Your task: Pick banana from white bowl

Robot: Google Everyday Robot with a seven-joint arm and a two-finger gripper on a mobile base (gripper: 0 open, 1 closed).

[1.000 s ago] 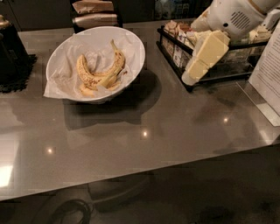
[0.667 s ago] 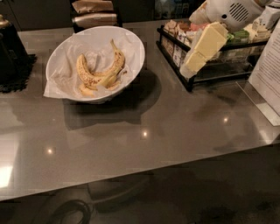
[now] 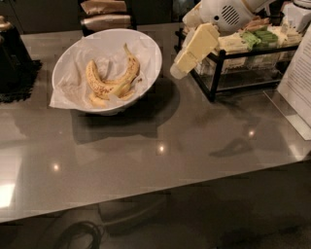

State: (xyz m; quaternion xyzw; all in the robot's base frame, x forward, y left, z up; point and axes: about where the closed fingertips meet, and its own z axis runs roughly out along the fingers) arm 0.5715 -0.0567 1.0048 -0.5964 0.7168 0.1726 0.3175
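Note:
The white bowl (image 3: pixel 146 48) stands on the grey table at the upper left, lined with crumpled white paper. Two spotted yellow bananas (image 3: pixel 109 80) lie in it, curved against each other. My gripper (image 3: pixel 187 56) hangs at the upper middle right, cream-coloured fingers pointing down and left, just right of the bowl's rim and above the table. It holds nothing that I can see. The arm's white housing (image 3: pixel 223 14) is behind it.
A black wire rack (image 3: pixel 228 63) of packets stands at the right behind the gripper. A white sign (image 3: pixel 299 82) leans at the far right. A dark object on a black mat (image 3: pixel 14 53) stands at the left edge. The table's front edge runs across the lower part.
The gripper has moved left and slightly up, away from the rack front and closer to the bowl's right rim. Bananas and bowl have not moved.

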